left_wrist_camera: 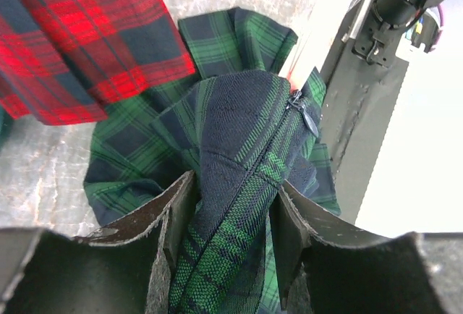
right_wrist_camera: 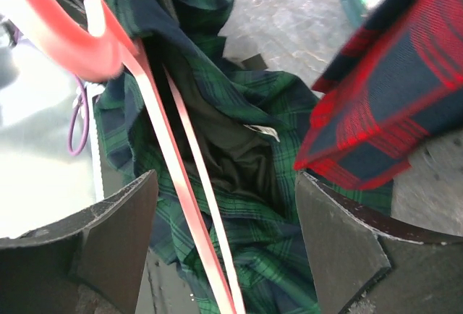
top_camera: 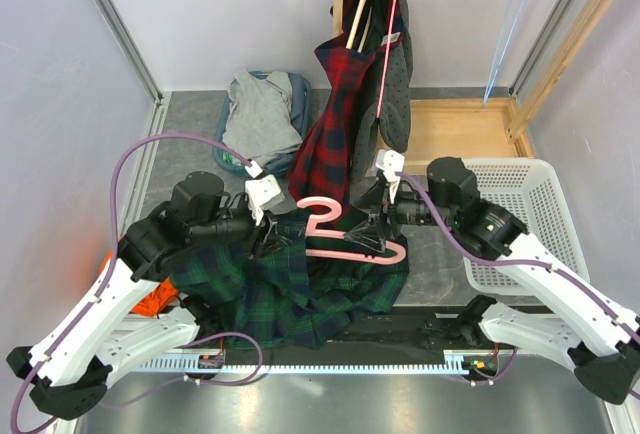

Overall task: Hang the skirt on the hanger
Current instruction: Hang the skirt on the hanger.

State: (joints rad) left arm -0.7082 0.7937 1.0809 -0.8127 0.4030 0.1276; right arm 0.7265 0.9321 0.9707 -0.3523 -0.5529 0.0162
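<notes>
The green plaid skirt (top_camera: 300, 289) lies bunched on the table between the two arms. My left gripper (top_camera: 268, 237) is shut on a fold of the skirt's zipper edge (left_wrist_camera: 239, 147), and the cloth fills the gap between the fingers (left_wrist_camera: 170, 220). The pink hanger (top_camera: 340, 249) rests over the skirt, with its hook pointing left. My right gripper (top_camera: 368, 229) is open wide at the hanger. In the right wrist view the hanger's two pink bars (right_wrist_camera: 166, 162) run between the jaws near the left finger, above the skirt's dark lining (right_wrist_camera: 239, 155).
A red plaid garment (top_camera: 330, 124) and a dark dotted one (top_camera: 395, 74) hang from the wooden rack (top_camera: 590, 24) just behind the grippers. A grey clothes pile (top_camera: 262, 114) lies at the back left. A white basket (top_camera: 520, 204) stands on the right. An orange item (top_camera: 155, 299) lies under the left arm.
</notes>
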